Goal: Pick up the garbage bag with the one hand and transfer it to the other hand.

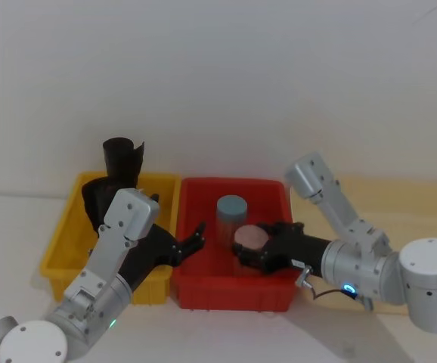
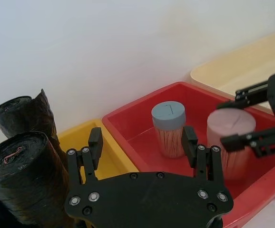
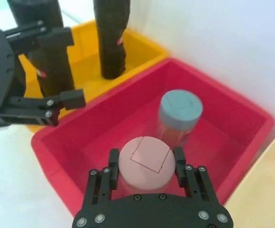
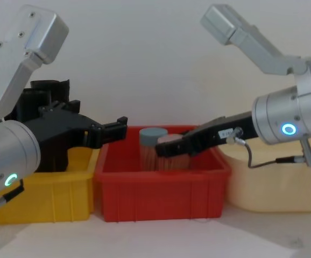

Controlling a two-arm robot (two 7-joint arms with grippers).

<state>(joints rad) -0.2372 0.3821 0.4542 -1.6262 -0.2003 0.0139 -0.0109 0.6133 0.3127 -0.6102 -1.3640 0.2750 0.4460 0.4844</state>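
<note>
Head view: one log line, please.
garbage bag: in yellow bin, not held | left gripper: open, over bin edge | right gripper: at pink jar, red bin

Yellow bin [image 1: 58, 243], red bin [image 1: 233, 293] w/ blue-lid jar [image 1: 231, 209], pink-lid jar [image 1: 250, 237], cream tray [image 1: 404, 203]

Glossy plastic, matt black tooling
The garbage bag [image 2: 18, 185] is crinkled, glossy black plastic; the red bin [image 1: 233, 291] and yellow bin [image 1: 60, 253] are shiny plastic. The blue jar [image 3: 180, 111] and pink jar [image 2: 230, 126] have clear walls under matt lids. Left end effector [image 2: 142, 142] and right end effector [image 3: 145, 159]: matt black, bright metal screws.
</note>
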